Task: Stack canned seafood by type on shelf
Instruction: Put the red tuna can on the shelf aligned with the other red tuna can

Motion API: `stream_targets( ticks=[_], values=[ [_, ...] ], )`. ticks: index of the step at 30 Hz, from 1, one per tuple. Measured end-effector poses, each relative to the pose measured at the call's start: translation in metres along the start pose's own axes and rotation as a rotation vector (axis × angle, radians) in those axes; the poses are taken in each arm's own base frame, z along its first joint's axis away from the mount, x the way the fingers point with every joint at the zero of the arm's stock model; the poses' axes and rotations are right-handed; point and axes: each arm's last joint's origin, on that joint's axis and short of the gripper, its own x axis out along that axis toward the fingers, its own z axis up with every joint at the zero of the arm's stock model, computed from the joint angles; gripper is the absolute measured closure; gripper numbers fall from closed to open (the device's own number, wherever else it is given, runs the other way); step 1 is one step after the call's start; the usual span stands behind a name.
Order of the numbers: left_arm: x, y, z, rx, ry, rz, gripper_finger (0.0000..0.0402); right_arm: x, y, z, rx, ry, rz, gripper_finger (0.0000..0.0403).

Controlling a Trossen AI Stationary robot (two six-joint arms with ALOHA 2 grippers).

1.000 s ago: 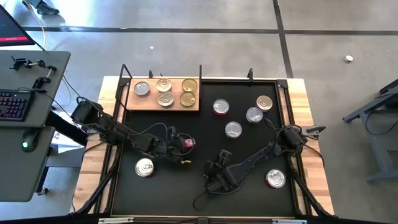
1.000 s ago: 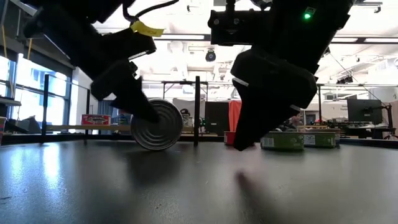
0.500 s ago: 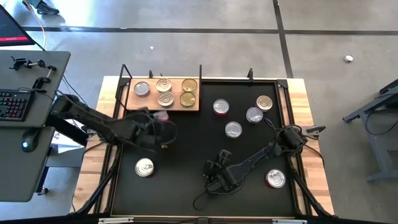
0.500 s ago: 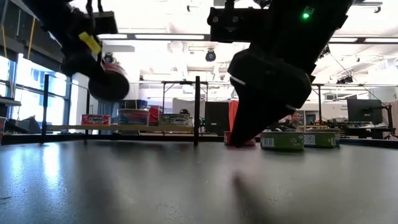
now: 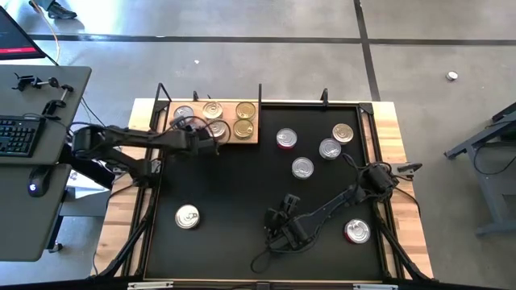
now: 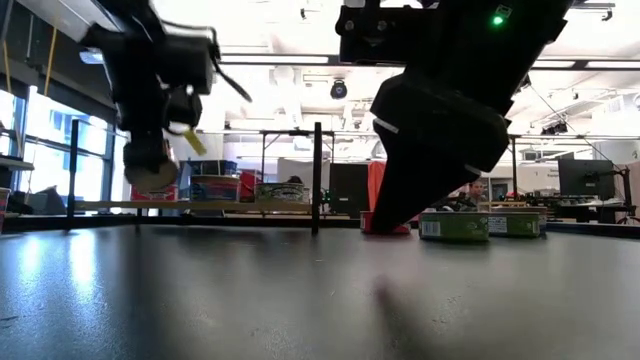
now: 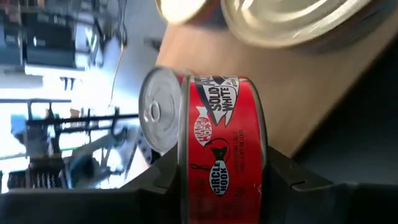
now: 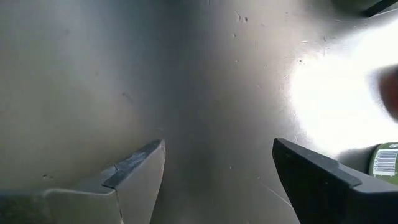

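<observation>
A red-sided can [image 7: 217,124] with a silver lid is held on edge in my left gripper [image 5: 208,137], which is shut on it and hangs over the near left part of the wooden shelf [image 5: 250,138]. In the low view the can [image 6: 152,176] hangs just above the shelf [image 6: 200,206]. Several silver and gold cans [image 5: 243,119] stand on their bases on the shelf. More cans [image 5: 302,167] sit on the black mat. My right gripper [image 5: 278,234] waits open low over the mat's near middle, with nothing between its fingers [image 8: 140,165]. My left gripper pinches the can across its two flat faces, with one finger [image 7: 163,177] on the lid [image 7: 155,112] and the other on the bottom face [image 7: 264,143]. The fingers slant down from the table's left. The can stands on edge, lifted clear above the shelf.
Loose cans lie on the mat at the right [image 5: 343,133], [image 5: 286,138], the near right [image 5: 357,231] and the near left [image 5: 187,216]. Black posts [image 5: 260,90] rise at the far edge beside the shelf. A desk with a keyboard [image 5: 20,135] stands left of the table.
My left gripper has carried the red-sided can up off the middle of the mat and toward the far left, ending over the shelf's near left part. It has tipped from pointing steeply down to a shallower slant. It has stayed shut on the can.
</observation>
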Motion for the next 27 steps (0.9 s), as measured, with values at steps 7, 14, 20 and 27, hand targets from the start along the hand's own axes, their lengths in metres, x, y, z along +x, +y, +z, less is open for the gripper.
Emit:
stream_targets(
  ticks=[7,14,20,27],
  values=[
    [0.027,-0.008,0.004,0.048,0.128,0.046,0.0283,0.000,0.000,0.000,-0.001,0.000,0.001,0.0112],
    [0.039,-0.014,0.005,0.072,0.192,0.027,0.0198,0.000,0.000,0.000,0.000,-0.001,0.001,0.0112],
    [0.044,-0.008,0.004,0.045,0.232,-0.040,0.0140,0.000,0.000,0.000,0.000,0.000,0.001,0.0112],
    [0.038,0.010,0.008,0.000,0.219,-0.078,0.0125,0.000,0.000,0.000,0.000,0.000,0.001,0.0112]
  ],
)
